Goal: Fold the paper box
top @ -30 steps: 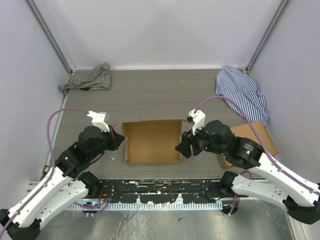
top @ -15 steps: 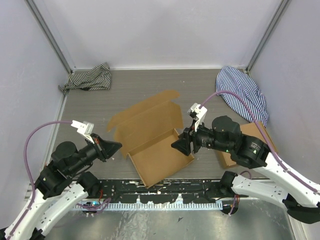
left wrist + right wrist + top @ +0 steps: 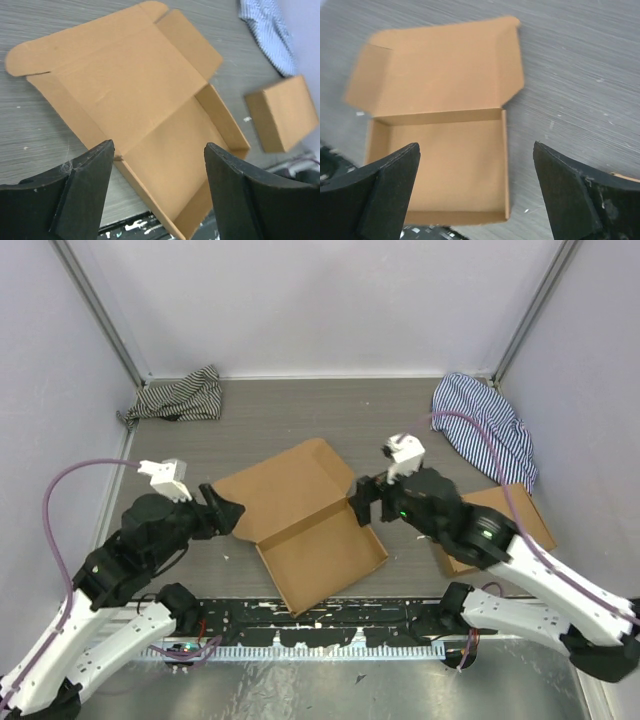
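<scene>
The paper box [image 3: 322,558] lies askew at the table's middle, a shallow brown tray with its lid [image 3: 285,490] flung open and lying back toward the far left. The tray's walls stand up; side flaps show on the lid [image 3: 187,40]. My left gripper [image 3: 226,512] hovers just left of the box, open and empty, and its view looks down on the box [image 3: 150,100] between its fingers [image 3: 85,190]. My right gripper [image 3: 360,502] hangs open and empty over the box's right corner. In its view the tray [image 3: 445,165] lies below spread fingers [image 3: 570,195].
A thick stack of flat brown cardboard [image 3: 510,512] lies at the right, partly under my right arm, and shows as a block [image 3: 282,112] in the left wrist view. Striped cloths lie at the far left [image 3: 180,395] and far right [image 3: 485,425]. A black rail [image 3: 320,615] runs along the near edge.
The box has turned askew and its lid has fallen open toward the far left. Both grippers have opened wide and come off the box.
</scene>
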You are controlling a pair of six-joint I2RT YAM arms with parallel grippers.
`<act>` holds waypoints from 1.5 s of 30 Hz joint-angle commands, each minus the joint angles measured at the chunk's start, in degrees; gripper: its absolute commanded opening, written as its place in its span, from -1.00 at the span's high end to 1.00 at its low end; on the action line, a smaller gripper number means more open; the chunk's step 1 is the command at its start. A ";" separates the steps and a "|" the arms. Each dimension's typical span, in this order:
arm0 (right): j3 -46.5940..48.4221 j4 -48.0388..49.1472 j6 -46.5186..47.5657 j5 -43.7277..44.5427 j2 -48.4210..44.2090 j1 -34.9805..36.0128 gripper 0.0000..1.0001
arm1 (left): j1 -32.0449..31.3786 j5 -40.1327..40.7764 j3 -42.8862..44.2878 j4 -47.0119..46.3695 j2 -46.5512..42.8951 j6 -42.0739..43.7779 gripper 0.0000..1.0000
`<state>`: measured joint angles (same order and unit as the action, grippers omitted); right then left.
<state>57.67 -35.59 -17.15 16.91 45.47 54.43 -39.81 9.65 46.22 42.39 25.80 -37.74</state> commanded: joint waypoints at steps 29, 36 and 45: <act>27.93 12.67 7.80 -36.06 62.88 -29.56 -0.48 | 2.81 10.93 -3.70 3.70 22.57 -8.38 -0.29; 29.80 12.70 8.23 -41.37 65.58 -29.43 -0.15 | 2.84 10.91 -4.74 3.06 22.88 -8.58 -0.29; 32.06 11.14 6.84 -38.91 67.11 -29.37 0.76 | 2.90 10.84 -3.39 1.29 26.40 -7.48 -0.28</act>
<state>87.05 -24.49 -9.39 -23.92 113.23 25.02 -37.15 20.25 41.95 46.00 50.78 -45.67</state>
